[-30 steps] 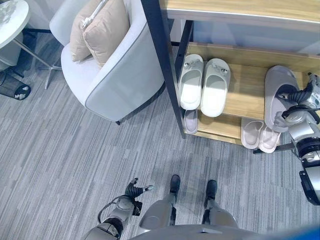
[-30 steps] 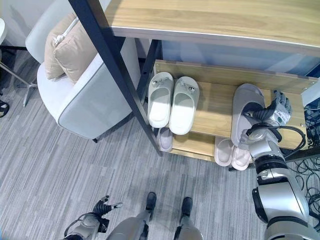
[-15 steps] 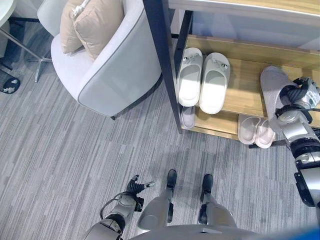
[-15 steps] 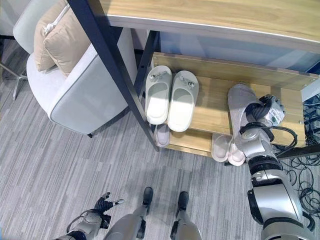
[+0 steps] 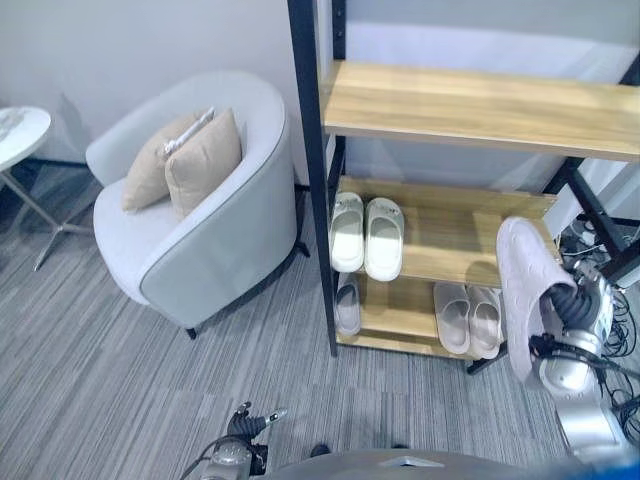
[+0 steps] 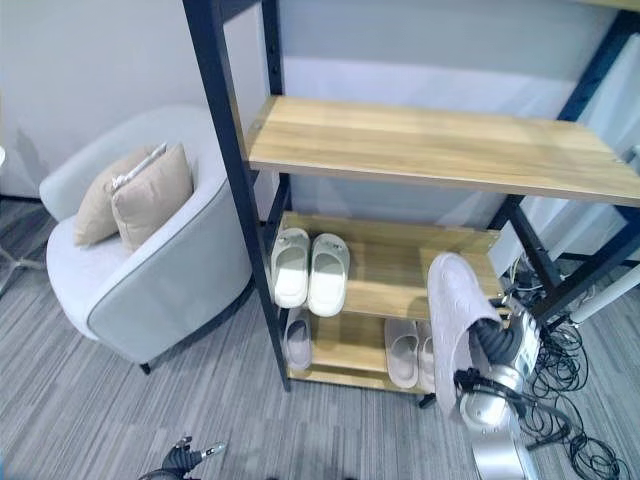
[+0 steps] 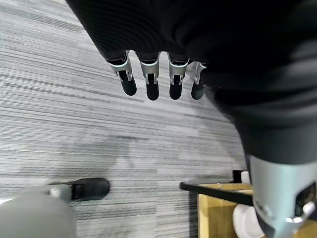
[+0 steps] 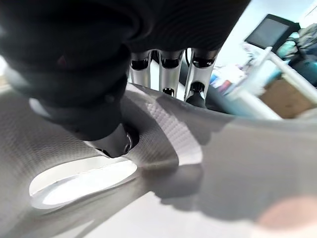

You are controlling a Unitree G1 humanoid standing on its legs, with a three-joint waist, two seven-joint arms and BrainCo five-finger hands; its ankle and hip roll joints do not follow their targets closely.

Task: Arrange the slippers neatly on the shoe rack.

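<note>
My right hand [image 5: 572,312] is shut on a grey mesh slipper [image 5: 524,292], which stands nearly upright, toe up, in front of the right end of the shoe rack [image 5: 480,108]. In the right wrist view the thumb [image 8: 106,135] reaches inside the slipper and the fingers [image 8: 167,69] curl round its outside. A white pair [image 5: 366,232] lies on the middle shelf at the left. On the bottom shelf lie one pale slipper [image 5: 347,304] and a beige pair [image 5: 470,317]. My left hand [image 5: 243,428] hangs low over the carpet, fingers [image 7: 151,82] straight.
A grey armchair [image 5: 200,250] with two beige cushions [image 5: 185,160] stands just left of the rack's black post [image 5: 313,180]. A white round table [image 5: 18,128] is at the far left. Cables [image 6: 560,400] lie on the floor right of the rack.
The camera has tipped up, so the rack's upper shelf shows now. The grey slipper, earlier flat on the middle shelf under my right hand, is now held upright before the rack.
</note>
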